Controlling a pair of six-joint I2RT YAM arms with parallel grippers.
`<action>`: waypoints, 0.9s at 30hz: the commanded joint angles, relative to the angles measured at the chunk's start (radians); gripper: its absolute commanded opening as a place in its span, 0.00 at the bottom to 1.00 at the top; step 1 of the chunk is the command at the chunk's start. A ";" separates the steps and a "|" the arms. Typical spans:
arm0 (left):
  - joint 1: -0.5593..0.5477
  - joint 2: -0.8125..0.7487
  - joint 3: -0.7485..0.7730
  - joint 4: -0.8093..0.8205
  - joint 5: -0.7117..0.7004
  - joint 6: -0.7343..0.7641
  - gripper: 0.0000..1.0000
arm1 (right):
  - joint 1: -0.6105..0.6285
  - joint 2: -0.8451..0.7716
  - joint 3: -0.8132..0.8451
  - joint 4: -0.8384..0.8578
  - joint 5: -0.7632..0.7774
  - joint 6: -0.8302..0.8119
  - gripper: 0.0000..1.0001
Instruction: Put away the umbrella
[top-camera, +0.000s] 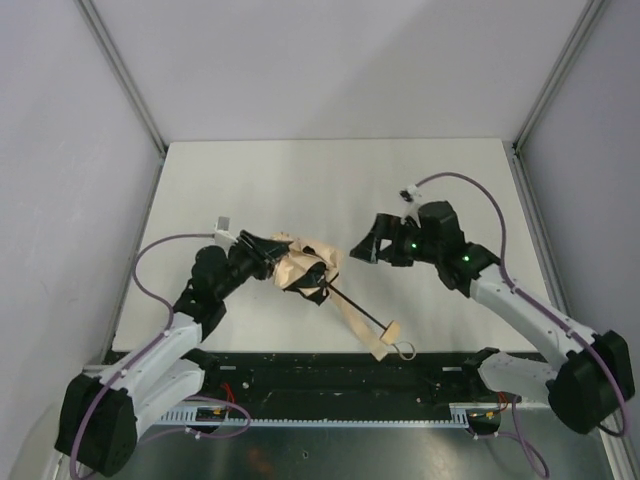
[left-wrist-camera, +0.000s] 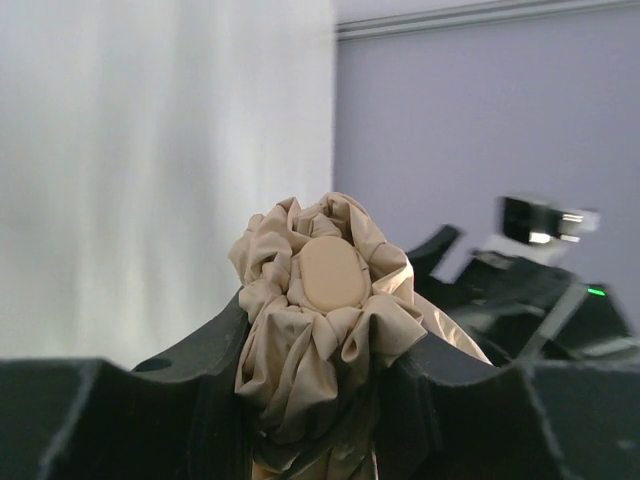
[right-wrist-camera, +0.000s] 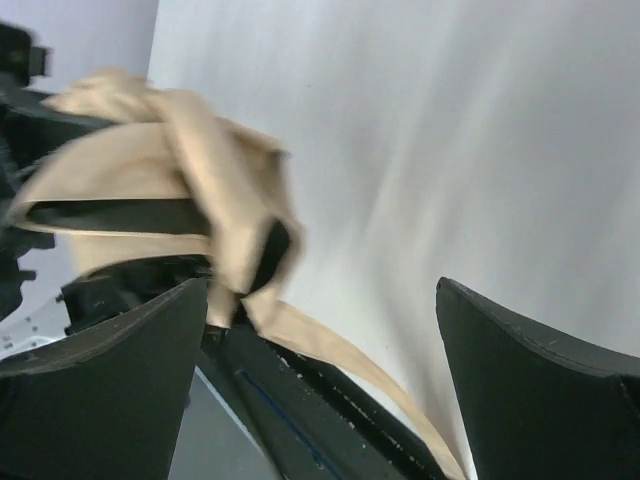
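Left tool (top-camera: 262, 256) grips the bunched canopy of the umbrella (top-camera: 305, 268), jaws partly closed on the fabric, above the middle of the bench (top-camera: 300, 180). The shaft (top-camera: 355, 306) slants down to the handle (top-camera: 390, 330) near the bench's front edge. Recommended: keep this clamp firm while the right tool (top-camera: 368, 250), spread wide and empty just beside the canopy, takes the shaft.
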 joint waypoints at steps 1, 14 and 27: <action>0.050 -0.106 0.114 0.139 0.149 0.001 0.00 | -0.048 -0.114 -0.120 0.011 0.001 0.181 0.99; 0.135 -0.155 0.233 0.289 0.237 -0.019 0.00 | 0.002 -0.452 -0.502 0.319 0.119 0.901 0.99; 0.136 -0.135 0.197 0.433 0.159 -0.180 0.00 | 0.398 -0.162 -0.622 1.021 0.679 1.333 0.99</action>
